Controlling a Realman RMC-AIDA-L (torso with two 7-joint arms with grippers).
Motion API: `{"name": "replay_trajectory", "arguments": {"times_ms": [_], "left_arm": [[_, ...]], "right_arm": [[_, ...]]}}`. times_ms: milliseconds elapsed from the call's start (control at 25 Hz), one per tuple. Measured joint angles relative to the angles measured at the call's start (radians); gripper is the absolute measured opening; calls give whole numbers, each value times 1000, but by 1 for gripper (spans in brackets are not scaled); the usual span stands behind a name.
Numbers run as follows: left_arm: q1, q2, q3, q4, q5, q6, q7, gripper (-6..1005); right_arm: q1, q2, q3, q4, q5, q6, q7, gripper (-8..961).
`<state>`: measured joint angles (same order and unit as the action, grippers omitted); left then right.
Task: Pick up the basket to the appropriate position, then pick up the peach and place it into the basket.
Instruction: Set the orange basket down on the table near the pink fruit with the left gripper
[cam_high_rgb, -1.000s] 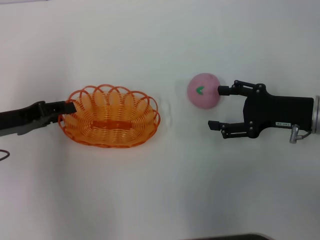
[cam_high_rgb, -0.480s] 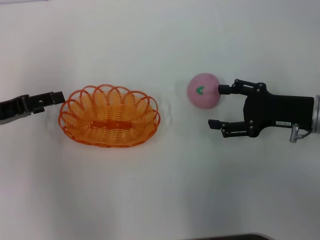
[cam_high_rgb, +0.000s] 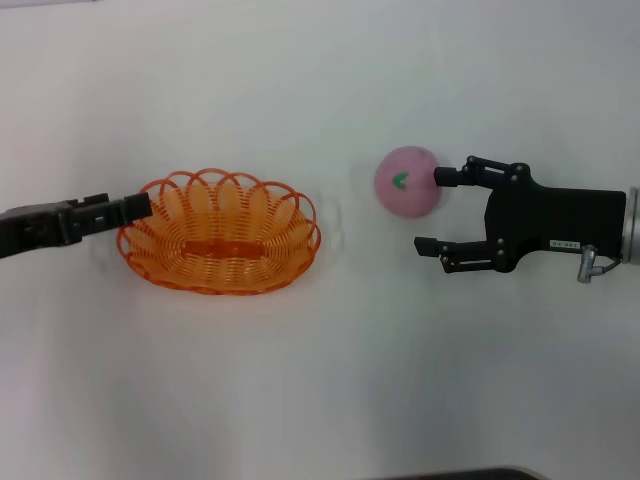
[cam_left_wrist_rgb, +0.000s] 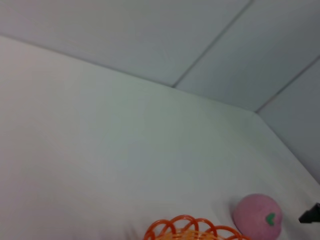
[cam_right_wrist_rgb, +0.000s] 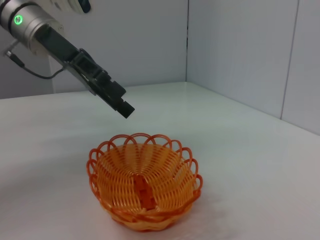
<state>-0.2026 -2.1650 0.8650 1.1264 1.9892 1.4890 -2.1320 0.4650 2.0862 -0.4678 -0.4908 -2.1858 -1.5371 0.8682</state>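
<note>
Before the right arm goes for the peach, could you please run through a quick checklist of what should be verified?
1. Basket upright on the table, interior empty: ok.
2. Left gripper clear of the basket: ok; it hangs above the left rim, not touching.
3. Peach free on the table, right of the basket: ok.
4. Right gripper fully open for the peach: ok.
5. Peach centred between the right fingers: not ok; only the upper finger meets it, the lower one is beside it.

Right gripper (cam_high_rgb: 438, 210), jaws spread, beside peach (cam_high_rgb: 407, 181); basket (cam_high_rgb: 218, 232) apart.
</note>
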Motion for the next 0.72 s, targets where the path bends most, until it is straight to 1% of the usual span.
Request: {"name": "replay_trajectory", "arguments": {"times_ms": [240, 400, 560, 720], "left_arm": [[2, 1, -30, -31, -21, 49, 190, 822], [4, 2, -91, -61, -50, 101, 345, 822], [4, 4, -97, -66, -47, 105, 365, 823], [-3, 6, -89, -69, 4, 115, 426, 823]], "right_arm": [[3, 0, -1, 0, 0, 5, 0, 931], [6, 2, -5, 1, 0, 11, 0, 931], [7, 2, -6, 1, 0, 12, 0, 930], [10, 3, -6, 2, 0, 12, 0, 930]]}}
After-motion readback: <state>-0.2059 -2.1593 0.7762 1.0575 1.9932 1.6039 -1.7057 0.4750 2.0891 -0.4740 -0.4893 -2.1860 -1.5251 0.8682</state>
